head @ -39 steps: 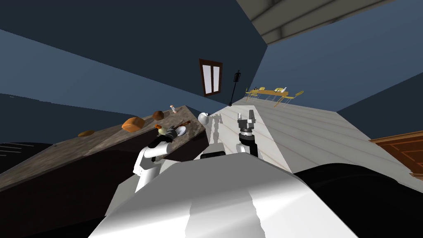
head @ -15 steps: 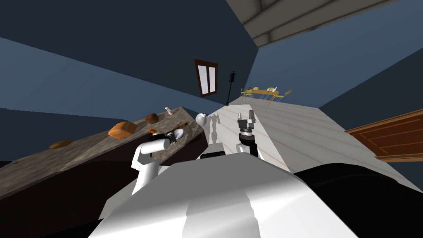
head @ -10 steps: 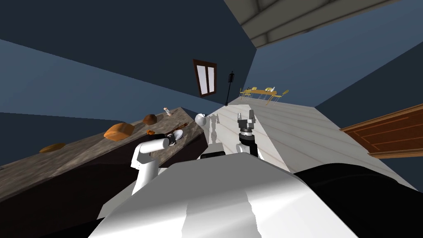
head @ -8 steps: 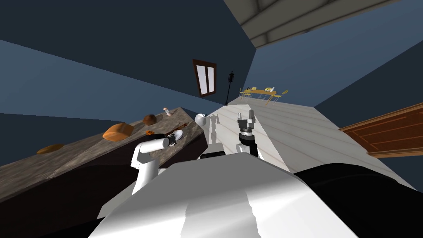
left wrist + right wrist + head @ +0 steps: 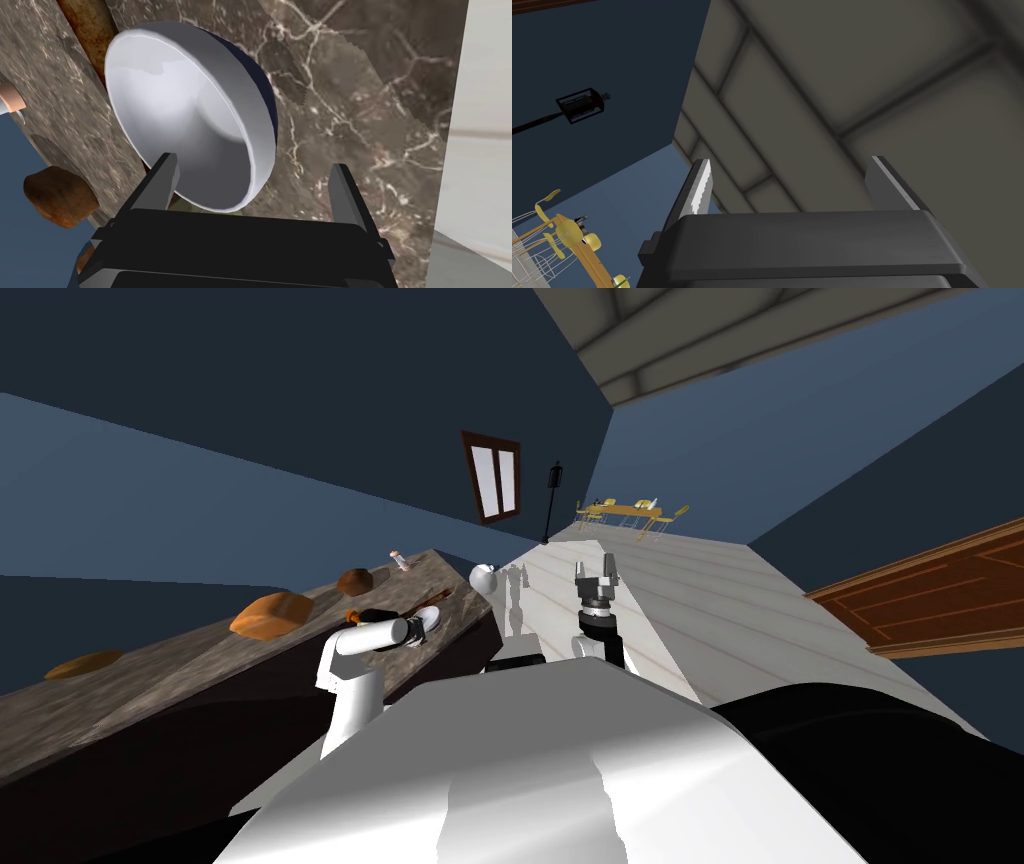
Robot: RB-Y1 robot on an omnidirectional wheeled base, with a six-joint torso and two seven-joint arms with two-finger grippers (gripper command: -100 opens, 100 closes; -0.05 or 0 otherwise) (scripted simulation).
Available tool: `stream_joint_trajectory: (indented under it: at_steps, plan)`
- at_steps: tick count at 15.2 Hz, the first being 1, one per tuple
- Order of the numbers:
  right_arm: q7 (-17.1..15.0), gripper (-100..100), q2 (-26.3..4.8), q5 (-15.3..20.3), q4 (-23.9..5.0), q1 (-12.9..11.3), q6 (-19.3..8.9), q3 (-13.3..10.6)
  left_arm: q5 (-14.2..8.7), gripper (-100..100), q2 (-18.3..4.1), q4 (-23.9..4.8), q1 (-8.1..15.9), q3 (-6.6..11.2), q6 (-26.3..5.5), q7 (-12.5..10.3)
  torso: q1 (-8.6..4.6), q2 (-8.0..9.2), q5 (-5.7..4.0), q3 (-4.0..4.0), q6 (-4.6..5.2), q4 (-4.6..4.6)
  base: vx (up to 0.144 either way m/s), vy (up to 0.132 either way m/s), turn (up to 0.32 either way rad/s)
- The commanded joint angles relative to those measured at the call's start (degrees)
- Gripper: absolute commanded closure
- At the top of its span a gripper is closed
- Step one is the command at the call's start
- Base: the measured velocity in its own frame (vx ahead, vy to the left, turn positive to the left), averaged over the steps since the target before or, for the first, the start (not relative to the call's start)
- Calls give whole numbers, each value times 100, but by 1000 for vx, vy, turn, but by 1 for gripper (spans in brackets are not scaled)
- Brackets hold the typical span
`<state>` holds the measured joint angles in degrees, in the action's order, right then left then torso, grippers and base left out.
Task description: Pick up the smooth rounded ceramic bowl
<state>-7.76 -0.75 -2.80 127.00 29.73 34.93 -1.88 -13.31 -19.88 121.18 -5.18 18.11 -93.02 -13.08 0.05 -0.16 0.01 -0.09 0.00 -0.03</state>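
Observation:
The bowl (image 5: 185, 115), white inside and dark blue outside, sits on the brown marbled counter (image 5: 350, 100) near its end. My left gripper (image 5: 255, 187) is open right at the bowl. The bowl's near rim lies between the fingers, and one finger (image 5: 165, 180) overlaps that rim while the other finger (image 5: 345, 192) stands apart over bare counter. In the head view the bowl (image 5: 430, 618) shows just past the left gripper (image 5: 416, 626) at the end of my level forearm. My right gripper (image 5: 597, 569) is raised over the floor, open and holding nothing.
On the counter beyond the bowl lie a brown stick (image 5: 436, 596), a small bottle (image 5: 398, 559), a brown lump (image 5: 355, 580), an orange loaf (image 5: 270, 614) and a flat bread (image 5: 85, 664). A white rounded vessel (image 5: 485, 578) stands off the counter's end. A wooden door (image 5: 940, 598) is at the right.
My view has swung, so the counter and its things drift left. My left forearm has shifted slightly from a low, nearly level pose to lie level at the bowl. The right arm is unchanged.

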Motion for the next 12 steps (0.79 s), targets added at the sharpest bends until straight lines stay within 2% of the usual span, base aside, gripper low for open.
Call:
stream_joint_trajectory:
  at_steps: [1,2,5,6,7,8,12]
  plan:
    - [0,0,0,0,0,0,0,0,-28,-100,4,-6,51,30,-286,-10,0,0,0,0,0,0,29,9,-47]
    - [0,0,0,0,0,0,0,0,-28,-100,4,-6,51,30,-306,-10,0,0,0,0,0,0,25,8,-37]
    - [0,0,0,0,0,0,0,0,-67,-100,7,-30,120,71,-626,-18,0,1,0,1,0,0,27,10,-47]
    - [0,0,0,0,0,0,0,0,-62,-100,0,-20,96,67,-509,-12,-1,1,0,0,0,0,16,5,-17]
    - [0,0,0,0,0,0,0,0,-26,-100,20,-235,119,38,-335,19,-2,3,0,2,-1,1,0,0,0]
    - [0,0,0,0,0,0,0,0,-26,-100,20,-235,119,38,-335,19,-2,7,0,3,0,1,0,0,0]
    - [0,0,0,0,0,0,0,0,36,-100,51,-550,146,-10,-25,63,-4,14,0,8,0,3,-3,1,0]
